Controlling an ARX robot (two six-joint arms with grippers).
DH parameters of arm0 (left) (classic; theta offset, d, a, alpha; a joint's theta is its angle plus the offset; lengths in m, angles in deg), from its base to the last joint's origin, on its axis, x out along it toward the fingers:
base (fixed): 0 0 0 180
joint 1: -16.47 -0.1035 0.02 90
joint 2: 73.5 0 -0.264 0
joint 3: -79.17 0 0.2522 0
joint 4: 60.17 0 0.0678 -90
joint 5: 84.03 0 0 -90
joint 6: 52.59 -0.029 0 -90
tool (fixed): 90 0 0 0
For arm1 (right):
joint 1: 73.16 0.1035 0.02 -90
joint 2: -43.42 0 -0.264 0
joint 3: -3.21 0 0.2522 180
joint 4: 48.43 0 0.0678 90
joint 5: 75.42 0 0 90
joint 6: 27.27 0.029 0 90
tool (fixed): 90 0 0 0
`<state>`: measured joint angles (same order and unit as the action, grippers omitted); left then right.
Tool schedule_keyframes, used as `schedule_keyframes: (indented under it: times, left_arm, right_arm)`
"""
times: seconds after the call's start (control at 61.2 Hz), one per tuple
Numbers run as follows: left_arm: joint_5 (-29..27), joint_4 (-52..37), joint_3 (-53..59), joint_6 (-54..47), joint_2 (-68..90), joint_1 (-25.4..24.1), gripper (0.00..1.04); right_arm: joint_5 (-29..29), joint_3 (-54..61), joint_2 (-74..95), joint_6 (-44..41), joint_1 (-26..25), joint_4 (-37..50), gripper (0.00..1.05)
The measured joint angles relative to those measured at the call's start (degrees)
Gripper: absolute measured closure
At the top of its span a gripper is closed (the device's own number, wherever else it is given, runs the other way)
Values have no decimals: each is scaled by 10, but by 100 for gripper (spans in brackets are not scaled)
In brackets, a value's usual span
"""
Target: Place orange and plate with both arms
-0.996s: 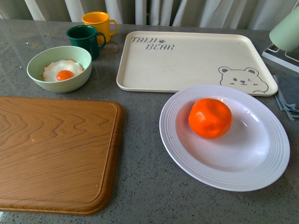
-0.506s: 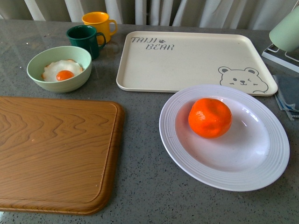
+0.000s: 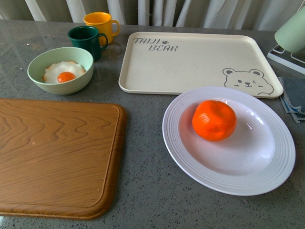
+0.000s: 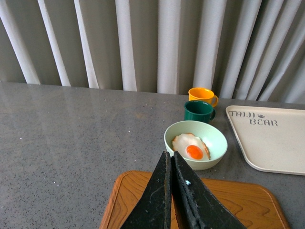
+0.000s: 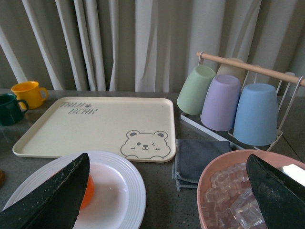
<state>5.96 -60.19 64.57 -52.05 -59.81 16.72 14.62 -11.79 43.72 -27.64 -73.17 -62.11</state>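
Glossy round orange (image 3: 214, 120) lies in the white ridged deep plate (image 3: 178, 149), just beside the cream bear-print tray (image 3: 190, 62); the pale-green bowl (image 3: 38, 78) holds a fried egg (image 3: 56, 70); left gripper (image 4: 170, 154) jaws meet, right gripper (image 5: 167, 160) jaws stand wide.

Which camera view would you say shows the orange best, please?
The front view: the orange sits whole and unobstructed in the plate. The right wrist view shows only a sliver behind one of the right gripper's fingers; the left wrist view misses it.
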Motion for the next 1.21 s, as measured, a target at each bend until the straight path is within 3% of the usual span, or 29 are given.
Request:
schedule_keyframes:
  times: [0.261,0.376,0.751,1.061,1.208]
  left_arm:
    - [0,37,0,0,-37,0,103]
    - [0,132,0,0,-116,0,103]
    - [0,138,0,0,-128,-1,101]
    - [0,138,0,-1,-128,-1,46]
    - [0,138,0,-1,-128,-1,7]
  right_arm:
    - [0,0,0,0,0,0,9]
    - [0,0,0,0,0,0,9]
    - [0,0,0,0,0,0,9]
    - [0,0,0,0,0,0,9]
    - [0,0,0,0,0,0,9]
